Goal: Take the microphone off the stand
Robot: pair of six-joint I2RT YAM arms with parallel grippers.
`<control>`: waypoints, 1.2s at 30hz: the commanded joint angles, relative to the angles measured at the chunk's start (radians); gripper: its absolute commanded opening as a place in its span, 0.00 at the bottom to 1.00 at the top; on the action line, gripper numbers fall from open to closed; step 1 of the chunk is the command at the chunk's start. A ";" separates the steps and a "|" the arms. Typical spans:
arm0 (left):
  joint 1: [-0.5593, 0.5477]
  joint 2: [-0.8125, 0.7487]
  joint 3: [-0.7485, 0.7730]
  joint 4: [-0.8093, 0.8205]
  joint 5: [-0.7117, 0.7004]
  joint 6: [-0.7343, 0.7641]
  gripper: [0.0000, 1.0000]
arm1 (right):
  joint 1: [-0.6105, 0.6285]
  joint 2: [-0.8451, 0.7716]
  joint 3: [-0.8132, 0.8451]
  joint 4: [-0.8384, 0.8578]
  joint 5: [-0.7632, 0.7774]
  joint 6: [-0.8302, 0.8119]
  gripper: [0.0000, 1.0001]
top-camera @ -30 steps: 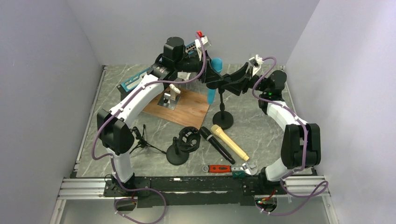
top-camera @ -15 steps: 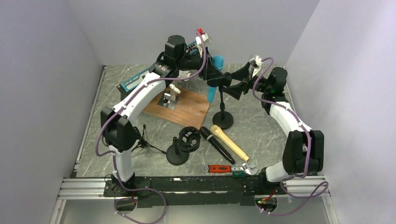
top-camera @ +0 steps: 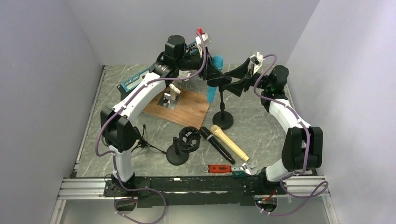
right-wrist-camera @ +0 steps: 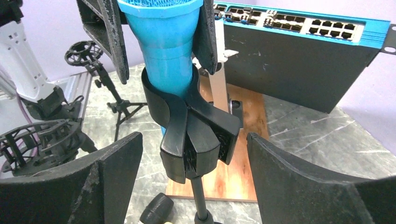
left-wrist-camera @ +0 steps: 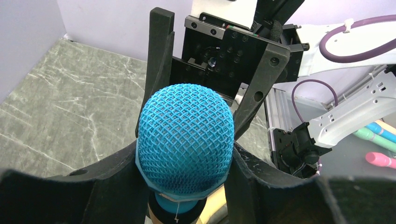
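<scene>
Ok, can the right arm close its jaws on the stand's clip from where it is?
Probably yes. The clip sits centred between the right gripper's open jaws, with nothing between them. The left gripper holds the blue microphone higher up, clear of the clip.

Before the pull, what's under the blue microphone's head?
The blue microphone narrows into a black clip on a thin pole with a round base. The left hand presses its fingers on both sides above the clip. The clip hides the section it grips.
</scene>
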 commanded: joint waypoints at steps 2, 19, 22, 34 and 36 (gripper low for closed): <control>-0.002 -0.018 -0.009 0.001 0.019 -0.038 0.00 | -0.001 0.032 0.044 0.144 -0.070 0.095 0.71; -0.035 0.016 0.214 0.017 0.007 -0.141 0.00 | -0.002 -0.014 0.042 -0.128 0.050 -0.189 0.00; -0.038 0.022 0.214 0.046 0.039 -0.164 0.00 | -0.002 -0.014 0.057 -0.139 0.039 -0.174 0.03; -0.035 0.032 0.124 -0.050 0.036 -0.035 0.00 | -0.001 -0.009 0.124 -0.312 -0.020 -0.277 0.81; -0.034 0.036 0.128 -0.058 0.035 -0.028 0.00 | -0.003 -0.009 0.127 -0.310 -0.022 -0.273 0.75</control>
